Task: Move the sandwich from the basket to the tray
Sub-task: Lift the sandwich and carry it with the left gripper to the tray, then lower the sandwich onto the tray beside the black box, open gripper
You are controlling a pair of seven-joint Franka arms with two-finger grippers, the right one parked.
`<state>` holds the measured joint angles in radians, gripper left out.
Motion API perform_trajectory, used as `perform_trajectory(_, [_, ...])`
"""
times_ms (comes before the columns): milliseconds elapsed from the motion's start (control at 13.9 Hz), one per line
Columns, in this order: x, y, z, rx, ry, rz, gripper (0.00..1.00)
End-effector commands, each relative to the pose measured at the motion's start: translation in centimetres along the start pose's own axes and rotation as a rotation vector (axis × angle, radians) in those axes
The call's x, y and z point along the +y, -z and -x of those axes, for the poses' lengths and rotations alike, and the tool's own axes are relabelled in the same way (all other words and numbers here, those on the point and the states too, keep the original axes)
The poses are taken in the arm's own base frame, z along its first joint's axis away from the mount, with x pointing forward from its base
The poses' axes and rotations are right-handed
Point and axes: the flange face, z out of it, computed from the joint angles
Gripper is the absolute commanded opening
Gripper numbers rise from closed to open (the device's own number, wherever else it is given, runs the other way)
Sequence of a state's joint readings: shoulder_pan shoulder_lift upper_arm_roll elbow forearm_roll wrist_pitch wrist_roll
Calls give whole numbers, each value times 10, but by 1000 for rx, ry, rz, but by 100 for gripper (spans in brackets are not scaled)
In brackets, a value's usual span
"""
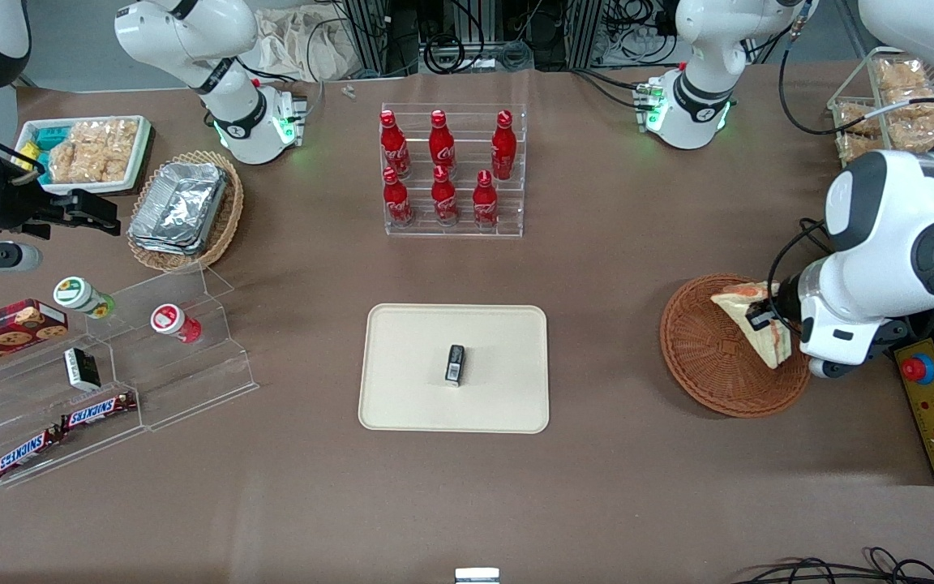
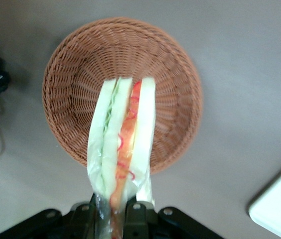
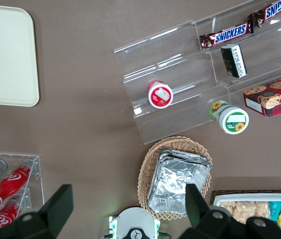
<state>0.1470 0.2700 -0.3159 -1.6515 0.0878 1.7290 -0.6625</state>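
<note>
You see one clear-wrapped triangular sandwich [image 2: 123,134] clamped in the left gripper [image 2: 111,211], raised above one round reddish-brown wicker basket [image 1: 706,365]; one cream rectangular tray [image 1: 402,389] carries one small black box [image 1: 455,363] on the brown table [image 1: 597,487].

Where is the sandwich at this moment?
The sandwich is held in the left arm's pincer, shut on it, just above the basket at the working arm's end of the table.

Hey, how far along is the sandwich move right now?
Grasp done: the claw is shut on the sandwich, held above the basket. In hand: lifting it out. Left: carrying it to the tray, where only a small black box sits, and releasing.
</note>
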Motion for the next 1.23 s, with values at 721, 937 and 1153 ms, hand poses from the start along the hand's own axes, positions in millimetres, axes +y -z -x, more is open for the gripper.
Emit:
perform_trajectory(721, [263, -60, 147, 187, -431, 171, 25])
perform_trajectory(937, [295, -116, 166, 181, -494, 168, 25])
perform_trajectory(1153, [301, -160, 160, 174, -517, 133, 25])
